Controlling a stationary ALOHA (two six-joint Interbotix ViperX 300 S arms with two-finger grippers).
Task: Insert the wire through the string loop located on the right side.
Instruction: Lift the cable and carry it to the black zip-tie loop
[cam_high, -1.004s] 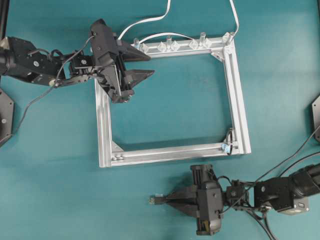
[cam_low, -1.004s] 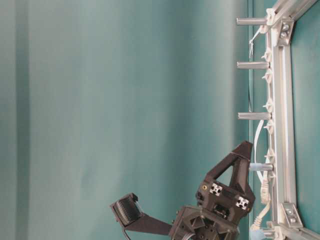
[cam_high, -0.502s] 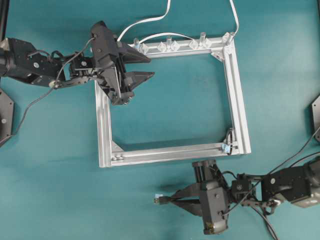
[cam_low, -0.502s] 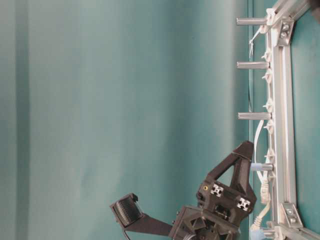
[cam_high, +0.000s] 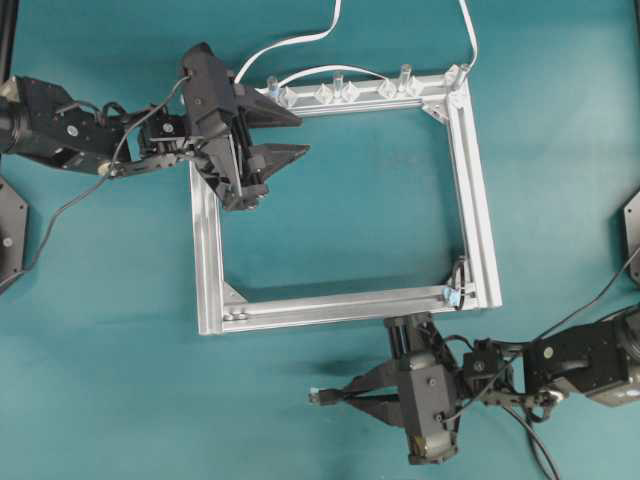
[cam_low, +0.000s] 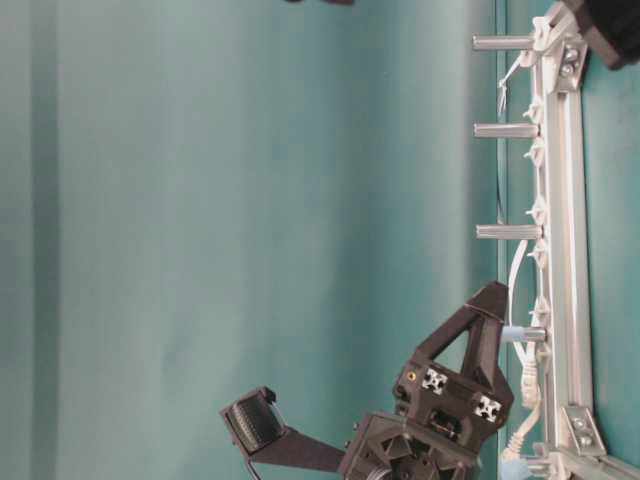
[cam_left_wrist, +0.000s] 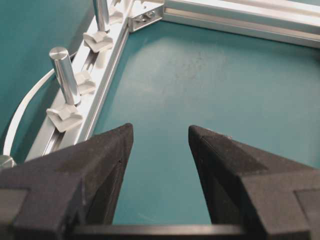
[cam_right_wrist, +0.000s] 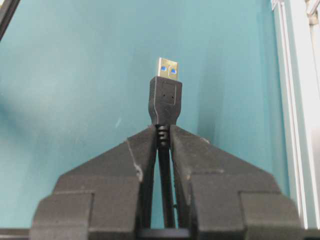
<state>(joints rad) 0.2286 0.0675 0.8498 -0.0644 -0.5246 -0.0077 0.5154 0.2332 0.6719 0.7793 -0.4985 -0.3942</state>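
My right gripper (cam_high: 342, 399) is shut on the wire just behind its plug (cam_high: 318, 398), on the near side of the frame's front rail. In the right wrist view the black plug (cam_right_wrist: 165, 97) sticks out past the closed fingertips (cam_right_wrist: 150, 137), its metal tip pointing away over the teal mat. The string loop (cam_high: 458, 274) is a thin dark loop with a light-blue bit at its base, at the frame's front right corner, above and to the right of the plug. My left gripper (cam_high: 301, 132) hangs open and empty over the frame's back left corner (cam_left_wrist: 160, 132).
A rectangular aluminium frame (cam_high: 205, 250) lies on the teal mat. Its back rail carries several upright metal pegs (cam_left_wrist: 65, 72) and clear clips. A white cable (cam_high: 300, 42) runs along that rail and off the back. The right arm's black cords trail at bottom right.
My right gripper has shifted slightly right and closer to the frame's front rail, still holding the plug. The left gripper has barely moved.
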